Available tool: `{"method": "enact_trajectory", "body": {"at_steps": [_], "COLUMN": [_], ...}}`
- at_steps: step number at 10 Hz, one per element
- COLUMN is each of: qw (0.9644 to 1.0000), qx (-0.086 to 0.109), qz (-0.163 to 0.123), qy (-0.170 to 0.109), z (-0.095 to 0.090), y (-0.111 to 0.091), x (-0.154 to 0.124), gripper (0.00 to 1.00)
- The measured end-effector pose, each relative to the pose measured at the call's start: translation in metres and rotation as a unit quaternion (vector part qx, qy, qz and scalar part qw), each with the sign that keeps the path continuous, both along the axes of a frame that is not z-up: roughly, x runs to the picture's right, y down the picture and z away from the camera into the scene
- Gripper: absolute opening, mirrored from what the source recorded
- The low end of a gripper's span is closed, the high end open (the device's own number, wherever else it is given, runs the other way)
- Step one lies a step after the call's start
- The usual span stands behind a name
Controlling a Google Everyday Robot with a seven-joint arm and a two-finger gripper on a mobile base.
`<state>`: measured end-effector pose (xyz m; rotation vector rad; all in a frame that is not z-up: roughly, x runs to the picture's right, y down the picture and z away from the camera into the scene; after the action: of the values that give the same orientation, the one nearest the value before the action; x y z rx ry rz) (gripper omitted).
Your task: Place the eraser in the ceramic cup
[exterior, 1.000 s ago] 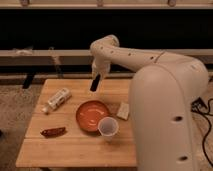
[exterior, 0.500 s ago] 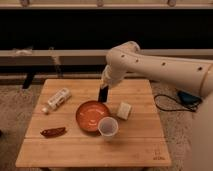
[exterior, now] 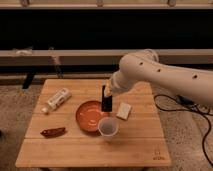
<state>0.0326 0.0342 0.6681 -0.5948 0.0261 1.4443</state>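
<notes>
My gripper (exterior: 106,99) hangs from the white arm over the middle of the wooden table (exterior: 135,150), above the far right rim of the orange-red plate (exterior: 89,117). It is shut on the eraser (exterior: 106,106), a dark oblong block held upright just over the plate's edge. The ceramic cup (exterior: 108,127), small and pale with a shadowed inside, stands on the table in front of the gripper, touching the plate's near right rim. The eraser is behind and above the cup, not over its mouth.
A white flat block (exterior: 123,110) lies just right of the gripper. A dark red chilli-shaped thing (exterior: 53,132) lies at the front left. A pale bottle (exterior: 56,100) lies on its side at the back left. A cable (exterior: 172,107) runs on the floor at the right.
The arm has swung right and up with the eraser, from over the table's back to over the plate's far right rim, closer to the cup.
</notes>
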Motion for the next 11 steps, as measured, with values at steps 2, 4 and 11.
{"method": "enact_trajectory", "body": {"at_steps": [2,4,11], "qw": [0.9997,0.9994,0.9984], "qx": [-0.006,-0.015,-0.03], "qz": [-0.02,-0.028,-0.046], "qy": [-0.011,-0.012,-0.012], "z": [-0.008,-0.008,0.002], "y": [0.024,0.039,0.066], "x": [0.004,0.011,-0.006], "gripper": [0.01,0.15,0.8]}}
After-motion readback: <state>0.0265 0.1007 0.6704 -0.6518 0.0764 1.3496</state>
